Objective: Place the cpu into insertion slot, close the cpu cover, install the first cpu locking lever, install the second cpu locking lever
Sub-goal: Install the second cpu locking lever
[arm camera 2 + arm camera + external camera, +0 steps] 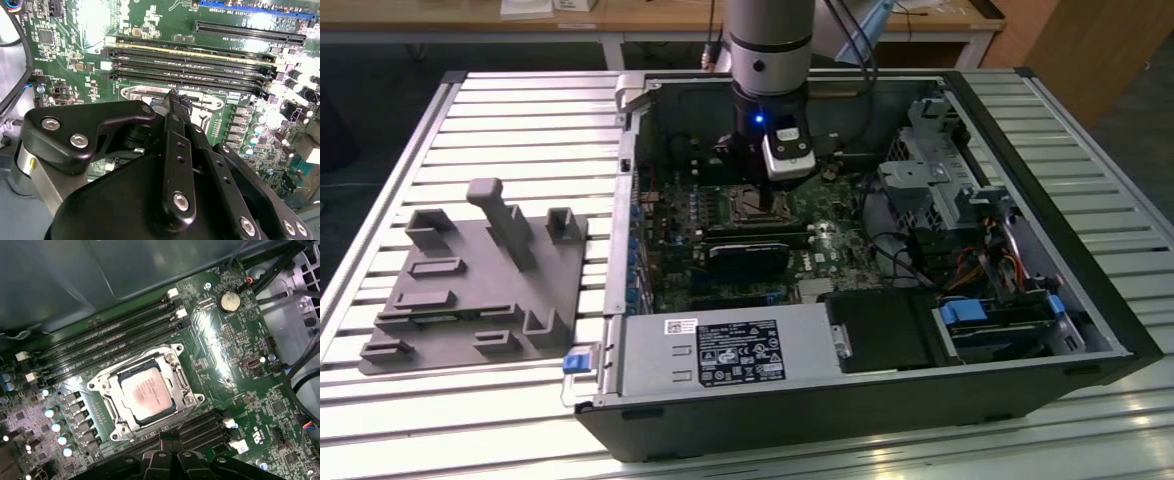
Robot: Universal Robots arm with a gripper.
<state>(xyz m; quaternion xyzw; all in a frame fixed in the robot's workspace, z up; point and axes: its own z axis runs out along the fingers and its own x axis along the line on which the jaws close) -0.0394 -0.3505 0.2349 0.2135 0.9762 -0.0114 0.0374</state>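
We see the cpu seated in the insertion slot, the cpu cover apparently down around it. Our gripper hovers just beside the socket edge, fingers pressed together, empty.

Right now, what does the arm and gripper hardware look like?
In the exterior view the arm is a silver-grey cylinder with a black band lower down and a small blue light. A white-and-black box sits beside the wrist, and dark cables run behind. In the second wrist view the gripper is matte black: flat linkage bars with silver screw heads, narrowing to a ridged tip.
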